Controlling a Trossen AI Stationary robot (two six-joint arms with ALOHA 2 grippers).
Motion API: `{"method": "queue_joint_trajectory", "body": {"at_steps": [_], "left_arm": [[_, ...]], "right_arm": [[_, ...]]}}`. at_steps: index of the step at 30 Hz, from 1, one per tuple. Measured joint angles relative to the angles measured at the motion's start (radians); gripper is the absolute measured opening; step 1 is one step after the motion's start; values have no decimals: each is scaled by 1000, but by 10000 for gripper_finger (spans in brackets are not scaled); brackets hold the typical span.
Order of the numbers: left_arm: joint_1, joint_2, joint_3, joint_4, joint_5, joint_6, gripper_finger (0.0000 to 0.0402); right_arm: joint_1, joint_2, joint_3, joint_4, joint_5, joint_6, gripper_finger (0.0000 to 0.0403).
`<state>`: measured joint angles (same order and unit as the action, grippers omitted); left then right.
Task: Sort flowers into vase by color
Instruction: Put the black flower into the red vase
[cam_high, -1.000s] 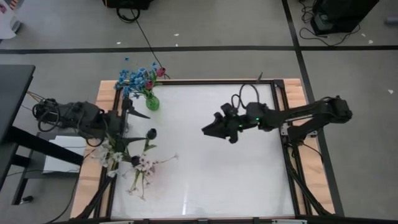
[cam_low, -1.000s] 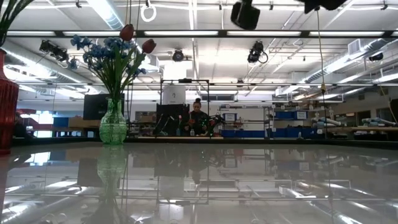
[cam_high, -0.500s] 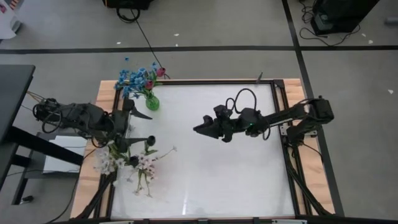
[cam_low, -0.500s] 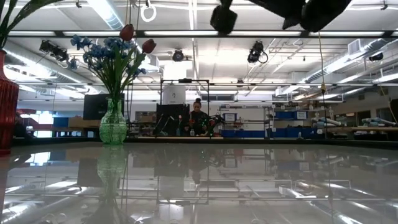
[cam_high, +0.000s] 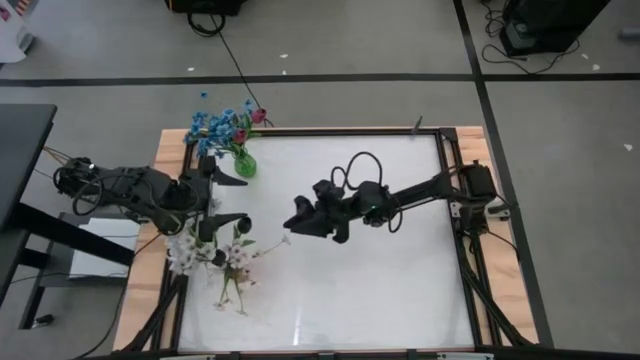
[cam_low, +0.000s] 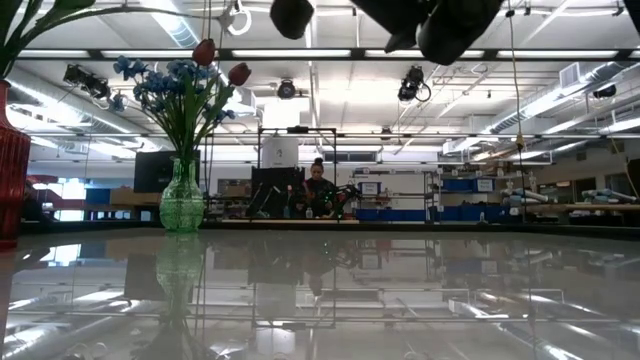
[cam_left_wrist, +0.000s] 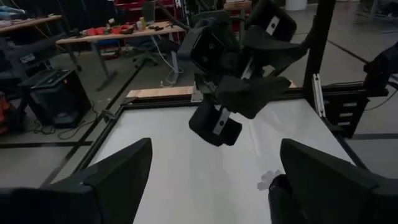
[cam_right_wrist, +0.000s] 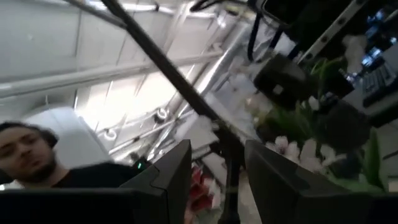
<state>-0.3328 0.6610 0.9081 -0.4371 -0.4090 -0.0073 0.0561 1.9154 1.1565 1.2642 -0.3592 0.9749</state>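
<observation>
The left gripper is spread wide, grasping nothing, poised just beside the green vase above loose white flowers. The right gripper, fingers parted and empty, reaches toward them from farther off. Blue and red blossoms fill the vase.

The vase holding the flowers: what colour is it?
Green vase, clear glass; the low view shows it best.

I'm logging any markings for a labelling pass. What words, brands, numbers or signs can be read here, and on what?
None can be read.
The green glass vase carries no label.
The right tool shows small pale marks in the left wrist view, too blurred to read.
Shelves and benches behind the table: too small to tell.
</observation>
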Motion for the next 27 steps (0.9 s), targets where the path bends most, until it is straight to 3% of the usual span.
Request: {"method": "queue_joint_trajectory", "body": {"at_steps": [6, 12, 17, 24, 27], "left_arm": [[0, 0, 0, 1, -2, -5, 359], [0, 0, 0, 44, -3, 5, 359], [0, 0, 0, 60, -3, 73, 359], [0, 0, 0, 53, -3, 163, 359], [0, 0, 0, 54, -54, 145, 359]], "right_arm": [[0, 31, 53, -1, 157, 43, 159], [-29, 31, 54, -34, 228, -68, 159], [-54, 31, 93, -254, 293, -162, 158], [-32, 31, 349, -765, 292, -443, 158], [-28, 30, 391, -816, 294, -499, 158]]}}
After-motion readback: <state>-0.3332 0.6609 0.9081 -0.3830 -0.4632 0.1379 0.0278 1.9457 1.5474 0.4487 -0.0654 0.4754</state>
